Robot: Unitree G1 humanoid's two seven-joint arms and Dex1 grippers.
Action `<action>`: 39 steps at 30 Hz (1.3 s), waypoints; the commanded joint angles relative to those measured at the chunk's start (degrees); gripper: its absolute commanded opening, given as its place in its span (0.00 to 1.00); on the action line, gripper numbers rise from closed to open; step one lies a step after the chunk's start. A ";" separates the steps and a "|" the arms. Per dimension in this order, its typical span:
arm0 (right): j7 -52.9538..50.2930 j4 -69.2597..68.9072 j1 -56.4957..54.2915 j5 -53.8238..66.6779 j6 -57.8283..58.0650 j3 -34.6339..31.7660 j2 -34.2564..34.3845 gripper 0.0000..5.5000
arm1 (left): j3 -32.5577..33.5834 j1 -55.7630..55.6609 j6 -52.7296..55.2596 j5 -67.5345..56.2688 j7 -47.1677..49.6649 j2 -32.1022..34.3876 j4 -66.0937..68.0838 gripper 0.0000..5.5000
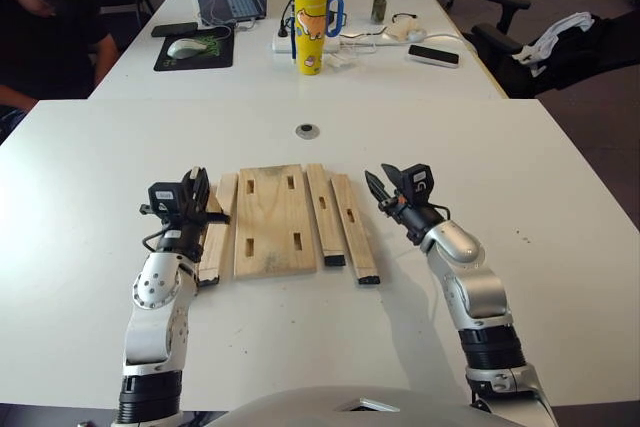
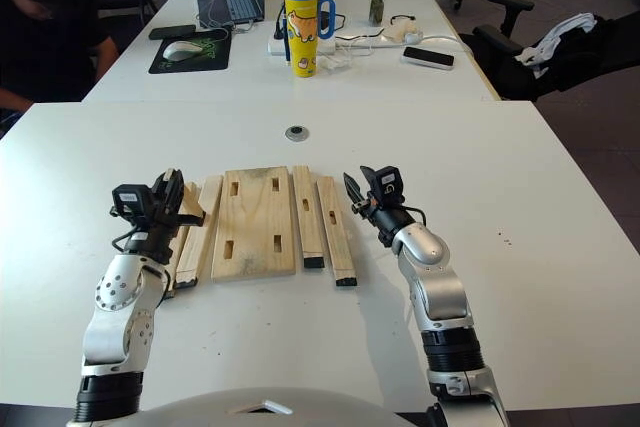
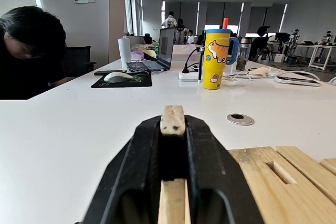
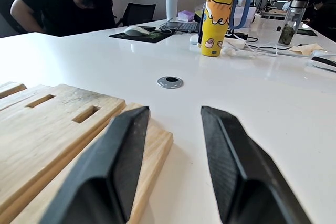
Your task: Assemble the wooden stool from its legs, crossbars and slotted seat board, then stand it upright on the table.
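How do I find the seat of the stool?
Look at the near white table in front of the robot. A row of wooden pieces lies flat on it. The seat board is the widest one, with four small slots.

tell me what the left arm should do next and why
Probably open and let go of its piece. The left gripper is shut on a wooden strip above the table left of the seat board. The right gripper is open and empty, free to take a mating piece.
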 commanded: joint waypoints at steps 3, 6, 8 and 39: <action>0.51 0.23 -1.67 -0.17 0.38 0.44 -0.06 0.33 | -2.25 0.30 3.13 1.74 -1.24 0.07 3.31 0.08; 0.38 0.67 -1.68 -0.21 0.01 0.58 0.30 0.33 | -2.00 -1.55 4.05 1.84 -1.32 0.58 2.64 0.08; 0.26 0.82 -1.64 -0.24 -0.16 0.63 0.50 0.33 | -1.67 -2.18 4.27 1.66 -1.40 0.82 2.49 0.08; -1.68 4.74 -2.86 -0.93 -3.19 0.17 3.47 0.33 | 6.57 -33.64 26.86 -8.20 1.08 4.82 1.58 0.03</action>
